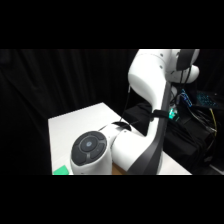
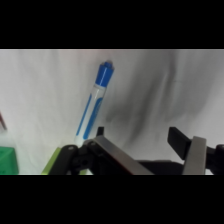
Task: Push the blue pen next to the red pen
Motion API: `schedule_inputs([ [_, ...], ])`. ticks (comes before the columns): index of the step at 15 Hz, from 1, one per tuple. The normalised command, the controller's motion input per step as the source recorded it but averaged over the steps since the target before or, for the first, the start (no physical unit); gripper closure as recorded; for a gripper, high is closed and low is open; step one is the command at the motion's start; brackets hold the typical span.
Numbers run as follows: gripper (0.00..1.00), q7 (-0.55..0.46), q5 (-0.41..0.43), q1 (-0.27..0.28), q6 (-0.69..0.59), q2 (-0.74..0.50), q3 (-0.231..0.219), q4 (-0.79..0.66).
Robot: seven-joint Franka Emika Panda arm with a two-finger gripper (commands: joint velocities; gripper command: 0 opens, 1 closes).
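Wrist view: blue pen (image 2: 95,104) lies on the white table (image 2: 165,80), long axis running from about 7 o'clock up to 1 o'clock, blue cap at the far end. Gripper (image 2: 150,145) sits low in frame with fingers spread apart, holding nothing; the pen's near end lies just beside the left finger (image 2: 117,155), toward 11 o'clock of the gripper. A red sliver at the 9 o'clock edge may be the red pen (image 2: 2,121); uncertain. A green object (image 2: 7,160) sits at 8 o'clock. Judgement: the push should go sideways toward 9 o'clock, across the pen's axis.
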Motion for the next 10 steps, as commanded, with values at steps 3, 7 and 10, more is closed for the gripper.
schedule_inputs([
  [3, 0.00, -0.13, 0.121, -0.015, -0.13, 0.27, 0.021, 0.35],
  [7, 0.00, -0.13, 0.107, -0.004, -0.13, 0.15, 0.009, 0.27],
  [10, 0.00, -0.14, 0.076, -0.061, -0.06, -0.11, -0.035, -0.01],
])
